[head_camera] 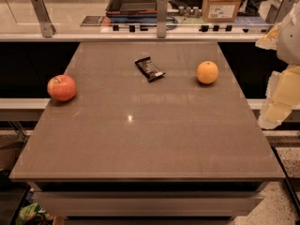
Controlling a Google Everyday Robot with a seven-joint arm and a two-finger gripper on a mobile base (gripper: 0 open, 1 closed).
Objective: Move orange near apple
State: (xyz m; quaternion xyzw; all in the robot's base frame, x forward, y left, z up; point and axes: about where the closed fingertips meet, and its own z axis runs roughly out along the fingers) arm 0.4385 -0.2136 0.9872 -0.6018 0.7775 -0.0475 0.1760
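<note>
The orange [207, 72] is round and bright orange and sits on the brown table [145, 139] at the back right. The apple [61, 87] is red with yellowish patches and a short stem, and it sits at the table's left edge. The two fruits are far apart, on opposite sides of the table. My gripper [276, 111] hangs off the table's right side at the edge of the camera view. It is to the right of the orange and about level with it in the picture, and it touches nothing.
A dark wrapped snack bar [149, 68] lies between the fruits near the back of the table. Behind the table runs a counter with a rail and posts [161, 17], a dark tray [135, 2] and a cardboard box [222, 3].
</note>
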